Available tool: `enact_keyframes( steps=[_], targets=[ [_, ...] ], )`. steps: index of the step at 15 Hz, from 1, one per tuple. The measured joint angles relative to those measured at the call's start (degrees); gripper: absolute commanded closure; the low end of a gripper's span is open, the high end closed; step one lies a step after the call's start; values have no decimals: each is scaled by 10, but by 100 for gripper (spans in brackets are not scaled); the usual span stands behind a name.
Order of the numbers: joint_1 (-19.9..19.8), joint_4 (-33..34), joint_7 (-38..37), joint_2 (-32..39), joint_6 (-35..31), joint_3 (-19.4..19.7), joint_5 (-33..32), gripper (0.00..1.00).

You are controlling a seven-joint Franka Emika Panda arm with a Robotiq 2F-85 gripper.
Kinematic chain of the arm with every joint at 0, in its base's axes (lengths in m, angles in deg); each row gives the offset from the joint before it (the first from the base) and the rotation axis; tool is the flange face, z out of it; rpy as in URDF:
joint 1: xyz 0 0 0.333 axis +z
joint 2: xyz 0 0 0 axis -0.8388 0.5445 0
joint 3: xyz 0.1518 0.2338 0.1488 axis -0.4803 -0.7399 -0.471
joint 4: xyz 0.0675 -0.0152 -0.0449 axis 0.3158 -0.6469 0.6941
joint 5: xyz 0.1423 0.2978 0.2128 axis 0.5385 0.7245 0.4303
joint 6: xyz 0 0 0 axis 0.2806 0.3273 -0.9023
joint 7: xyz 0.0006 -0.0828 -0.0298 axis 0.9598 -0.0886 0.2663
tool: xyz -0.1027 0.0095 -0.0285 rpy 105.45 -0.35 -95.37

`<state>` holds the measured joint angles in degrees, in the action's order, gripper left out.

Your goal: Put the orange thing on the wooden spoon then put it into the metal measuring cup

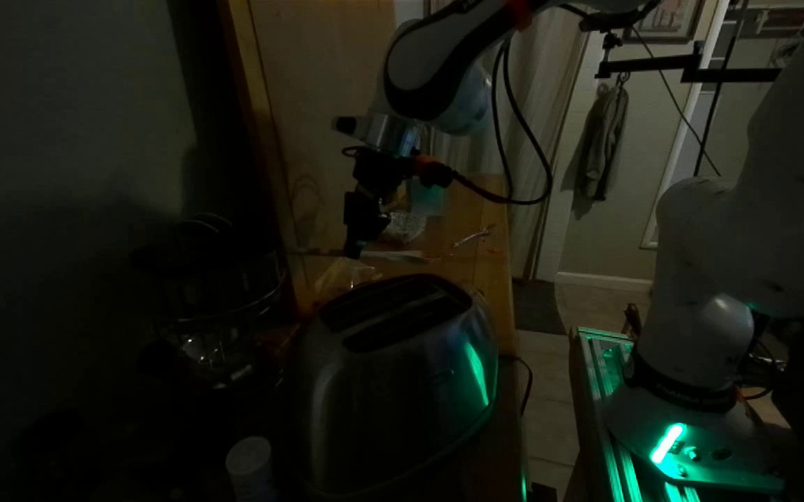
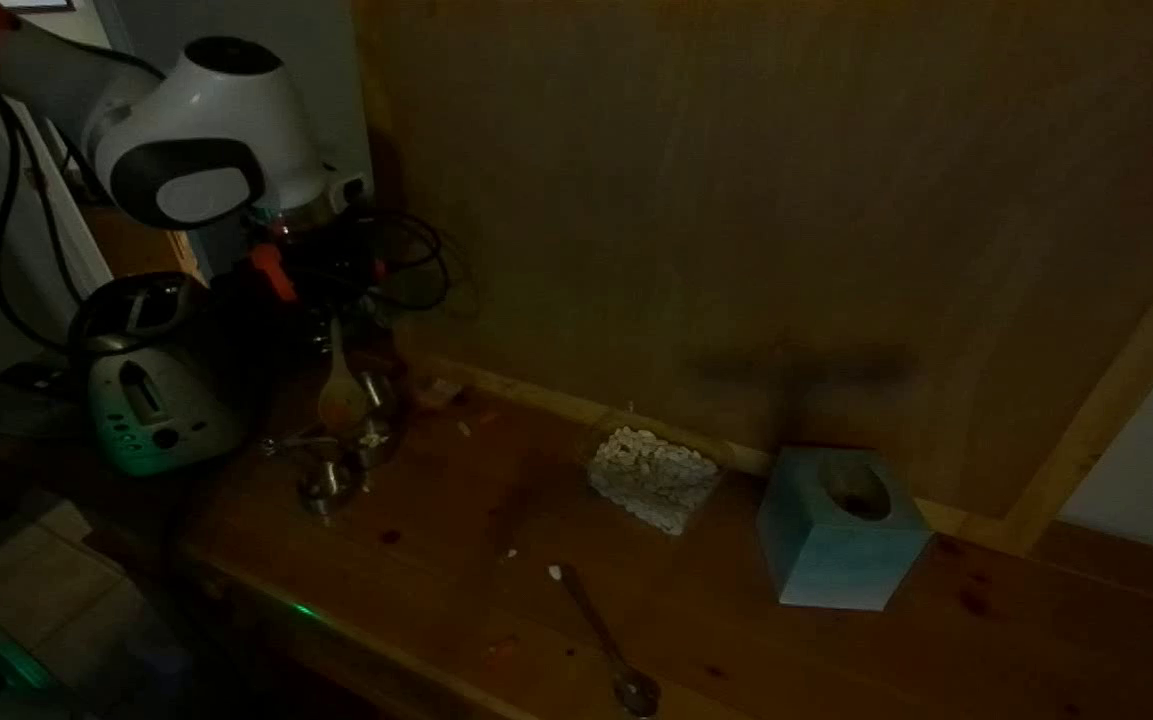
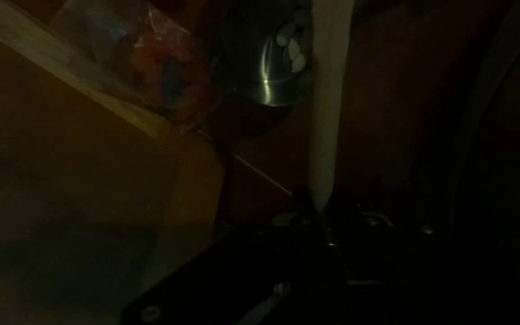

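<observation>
Claw (image 3: 321, 198) pinching wooden spoon (image 3: 329, 99), bowl end (image 2: 342, 402) below

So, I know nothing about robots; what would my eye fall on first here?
Probably the glowing green light strip on the robot's base, lower right in an exterior view. The metal toaster in the lower middle there likely comes next, with a green glow on its side. In the wrist view, the gripper grips the wooden spoon by its handle, a metal measuring cup showing left of it.
</observation>
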<state>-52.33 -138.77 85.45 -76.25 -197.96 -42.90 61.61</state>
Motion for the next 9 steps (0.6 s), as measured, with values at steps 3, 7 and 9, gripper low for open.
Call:
enact_keyframes(
  steps=[3, 7, 9],
  targets=[
    [8, -3, 22, 0, -24, 0, 37, 93],
    [20, -7, 64, 0, -51, 1, 93, 93],
    [25, -7, 82, 0, -58, 2, 118, 93]
  ],
)
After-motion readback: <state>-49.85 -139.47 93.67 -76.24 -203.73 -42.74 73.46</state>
